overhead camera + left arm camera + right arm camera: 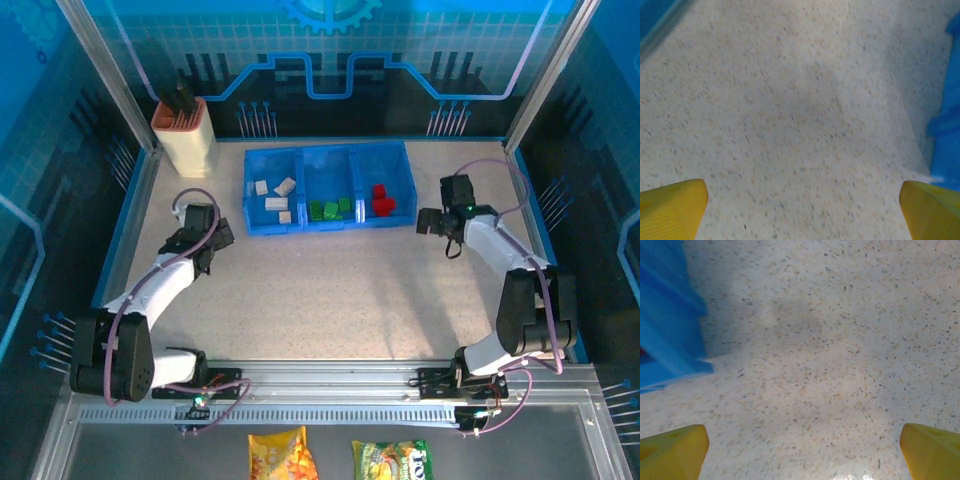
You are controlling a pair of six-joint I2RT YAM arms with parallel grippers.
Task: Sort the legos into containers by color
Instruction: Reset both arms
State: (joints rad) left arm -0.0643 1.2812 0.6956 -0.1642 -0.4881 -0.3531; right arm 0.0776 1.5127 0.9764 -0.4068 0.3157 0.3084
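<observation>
Between the left gripper [802, 200] and the right gripper [802, 440], both spread wide and empty, the tray [300, 229] lies crosswise, with the bricks [330, 210] sorted inside.

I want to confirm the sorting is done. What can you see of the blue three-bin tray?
The tray is translucent blue plastic, three shallow rectangular bins joined side by side, lying flat on the speckled table toward its far side. The left bin holds cream bricks, the middle bin green bricks, the right bin red bricks. Nothing else touches it.
</observation>
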